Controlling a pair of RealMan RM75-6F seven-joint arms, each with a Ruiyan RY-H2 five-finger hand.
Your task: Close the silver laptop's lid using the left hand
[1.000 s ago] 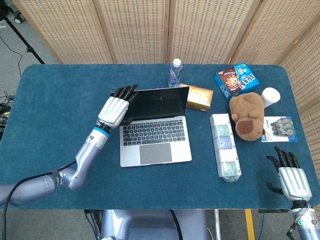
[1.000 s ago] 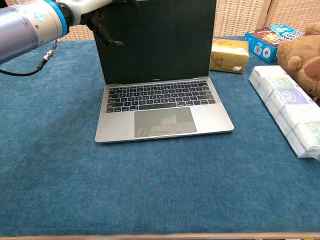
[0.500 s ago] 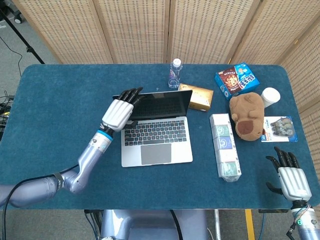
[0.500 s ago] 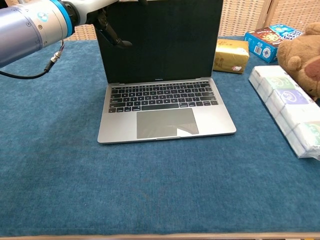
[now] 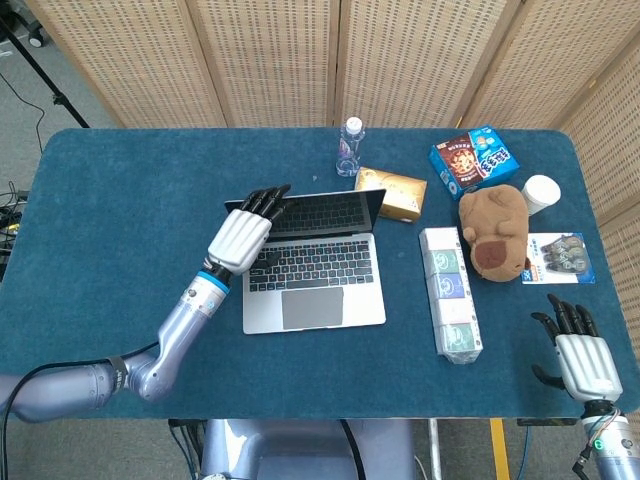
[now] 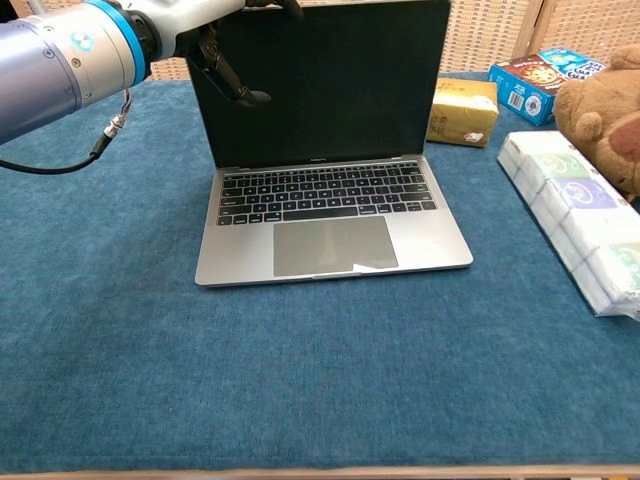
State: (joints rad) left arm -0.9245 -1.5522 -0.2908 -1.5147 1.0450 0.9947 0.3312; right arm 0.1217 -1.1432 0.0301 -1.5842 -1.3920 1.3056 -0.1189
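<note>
The silver laptop [image 5: 313, 287] stands open in the middle of the blue table [image 5: 120, 220], its dark lid [image 5: 325, 210] tipped partway forward over the keyboard. My left hand [image 5: 241, 238] rests its outstretched fingers [image 5: 265, 200] on the lid's top left corner. In the chest view the laptop [image 6: 333, 245] fills the middle, with the left hand [image 6: 215, 35] at the lid's upper left and its thumb in front of the screen. My right hand [image 5: 583, 361] hovers at the near right table edge, fingers spread, holding nothing.
Behind the laptop stand a water bottle [image 5: 350, 146] and a gold box [image 5: 392, 193]. To its right are a long tissue pack [image 5: 448, 290], a brown plush toy [image 5: 495, 228], a blue snack box [image 5: 475, 158], a white cup [image 5: 541, 193] and a flat packet [image 5: 560, 257].
The left hand has pushed the lid's top edge forward and down, so the lid leans further over the keyboard. The laptop slid slightly right. The right hand has not moved.
</note>
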